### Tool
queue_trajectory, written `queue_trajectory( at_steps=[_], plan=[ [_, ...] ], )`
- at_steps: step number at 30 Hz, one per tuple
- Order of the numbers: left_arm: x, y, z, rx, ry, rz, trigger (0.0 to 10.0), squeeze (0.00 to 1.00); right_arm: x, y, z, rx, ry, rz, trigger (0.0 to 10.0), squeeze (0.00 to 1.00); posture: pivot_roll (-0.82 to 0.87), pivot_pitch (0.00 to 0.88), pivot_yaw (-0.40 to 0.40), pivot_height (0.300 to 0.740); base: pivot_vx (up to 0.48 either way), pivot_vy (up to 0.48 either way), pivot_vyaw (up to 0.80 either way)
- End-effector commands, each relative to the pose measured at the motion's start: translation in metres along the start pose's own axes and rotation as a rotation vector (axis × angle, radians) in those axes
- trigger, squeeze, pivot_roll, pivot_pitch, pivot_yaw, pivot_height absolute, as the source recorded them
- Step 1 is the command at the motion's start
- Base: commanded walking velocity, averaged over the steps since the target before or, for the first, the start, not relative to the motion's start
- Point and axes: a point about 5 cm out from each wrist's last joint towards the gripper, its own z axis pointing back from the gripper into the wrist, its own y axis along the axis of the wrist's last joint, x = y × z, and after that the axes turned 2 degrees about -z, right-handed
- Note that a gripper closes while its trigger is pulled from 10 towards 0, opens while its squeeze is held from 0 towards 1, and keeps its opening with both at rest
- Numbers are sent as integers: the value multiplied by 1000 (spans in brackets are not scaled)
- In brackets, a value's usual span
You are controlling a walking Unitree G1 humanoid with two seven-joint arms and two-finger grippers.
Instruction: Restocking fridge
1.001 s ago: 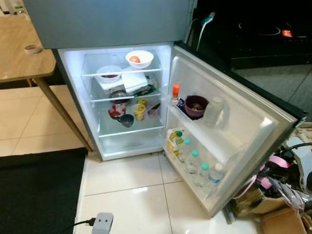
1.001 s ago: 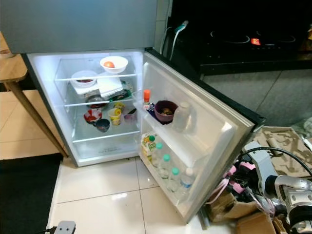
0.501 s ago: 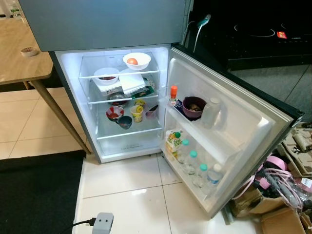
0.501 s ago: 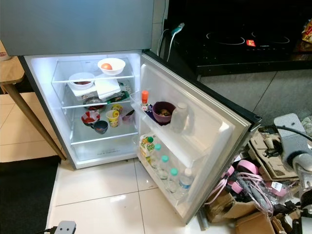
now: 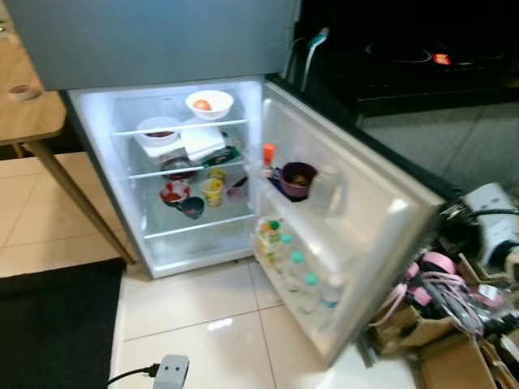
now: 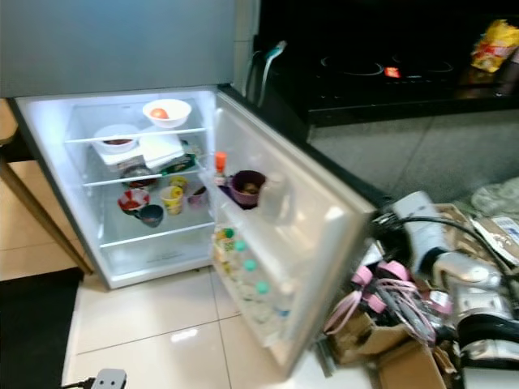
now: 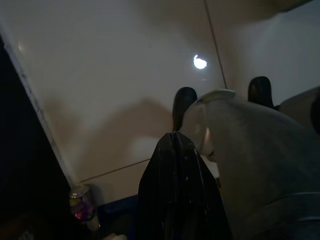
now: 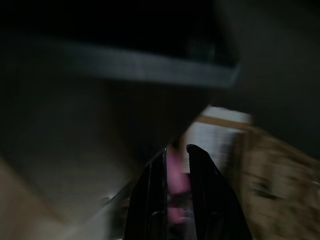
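**White-lit fridge stands open while the right arm pushes its door shut**

White light fills the open fridge, seen at the upper left of the head views, with its door swung out toward the centre. On the top shelf a white bowl with something orange in it is set, and a second bowl and a folded white packet lie just below. Cups and small bowls are grouped on the middle shelf. In the door, an orange-capped bottle and a purple bowl are held in the upper rack, and a juice carton and a row of water bottles in the lower one.

At the lower right of the frame a clutter of pink cables and cardboard boxes is seen on the floor beside the door, with the right arm's silver casing close above it.

The right gripper is shown in its wrist view, blurred, with the fingers slightly parted and nothing pinched; something pink lies beyond them. The left gripper hangs over pale floor tile; whether its fingers are spread cannot be told.

The step in hand is judged to be swinging the door closed, with nothing carried. Next, the door must be pushed on until it is shut, clear of the cables.
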Motion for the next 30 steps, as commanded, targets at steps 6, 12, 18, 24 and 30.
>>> queue_trajectory(
  at_steps=[6,12,18,24,30],
  plan=[
    [1,-9,1,-31,-7,7,10000,0,-71,50,-13,292,534,-75,10000,0,-25,0,-60,740,0,0,0],
    [3,-9,1,-32,-10,10,10000,0,-65,50,-25,344,436,-79,10000,0,-29,0,-61,740,0,0,0],
    [3,-9,1,-31,-12,9,10000,0,-51,14,-32,207,191,-146,10000,0,-36,0,-64,740,0,0,0],
    [4,-9,1,-31,-15,9,10000,0,-64,-64,-29,-180,-31,-172,10000,0,-37,0,-67,740,0,0,198],
    [4,-9,1,-33,-12,6,10000,0,-89,-125,-11,-432,-152,-276,10000,0,-25,0,-67,740,0,0,628]
  ],
)
